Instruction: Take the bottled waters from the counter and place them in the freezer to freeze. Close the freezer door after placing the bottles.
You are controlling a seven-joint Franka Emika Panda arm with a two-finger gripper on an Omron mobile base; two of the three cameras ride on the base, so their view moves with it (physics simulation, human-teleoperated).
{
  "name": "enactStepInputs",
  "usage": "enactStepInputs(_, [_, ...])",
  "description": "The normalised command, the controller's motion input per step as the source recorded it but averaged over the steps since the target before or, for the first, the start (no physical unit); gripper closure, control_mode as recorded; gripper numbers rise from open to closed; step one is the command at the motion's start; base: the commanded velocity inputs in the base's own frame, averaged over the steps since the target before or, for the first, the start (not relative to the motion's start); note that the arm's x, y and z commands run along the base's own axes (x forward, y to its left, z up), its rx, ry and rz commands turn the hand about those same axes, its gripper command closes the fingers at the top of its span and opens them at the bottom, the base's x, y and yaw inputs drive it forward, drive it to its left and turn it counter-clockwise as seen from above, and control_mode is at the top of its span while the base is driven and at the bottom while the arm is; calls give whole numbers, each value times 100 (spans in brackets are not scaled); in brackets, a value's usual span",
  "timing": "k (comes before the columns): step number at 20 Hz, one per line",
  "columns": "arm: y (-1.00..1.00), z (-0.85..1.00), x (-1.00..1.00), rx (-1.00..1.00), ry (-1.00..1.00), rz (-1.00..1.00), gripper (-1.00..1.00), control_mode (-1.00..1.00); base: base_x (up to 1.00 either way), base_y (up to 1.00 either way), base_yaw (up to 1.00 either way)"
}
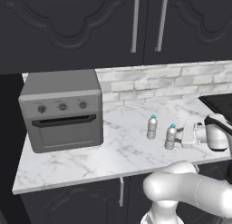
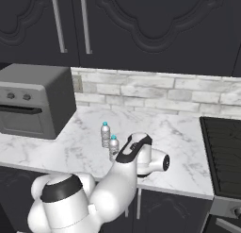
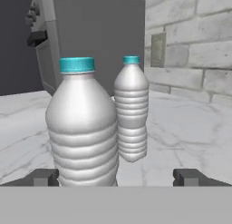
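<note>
Two bottles stand upright on the counter (image 1: 77, 157), right of the toaster oven (image 1: 63, 110). The near bottle (image 3: 82, 125) sits just ahead of the open gripper's (image 3: 115, 177) spread fingertips (image 3: 41, 177), nearer the left one, not clamped. The far bottle (image 3: 131, 109) stands just behind it, close beside.

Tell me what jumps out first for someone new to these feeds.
Two bottled waters, the nearer bottle and the farther bottle, stand upright side by side on the marble counter. The open pincer is level with the nearer one, its fingertips wide apart. A grey toaster oven sits at the counter's left end.
</note>
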Motion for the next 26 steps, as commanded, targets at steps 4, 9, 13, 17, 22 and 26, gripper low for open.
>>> enactStepInputs(4, [0, 0, -39, 2, 0, 0, -100, -100, 0, 0, 0])
enactStepInputs(9, [1, 0, -26, 1, -1, 1, -100, -100, 0, 0, 0])
enactStepInputs(13, [0, 0, 0, 0, 0, 2, -100, -100, 0, 0, 0])
enactStepInputs(17, [0, 0, 1, 0, 0, 0, -100, -100, 0, 0, 0])
enactStepInputs(22, [0, 0, 3, 0, 0, 0, -100, -100, 0, 0, 0])
enactStepInputs(26, [5, 0, 7, 0, 0, 0, -100, -100, 0, 0, 0])
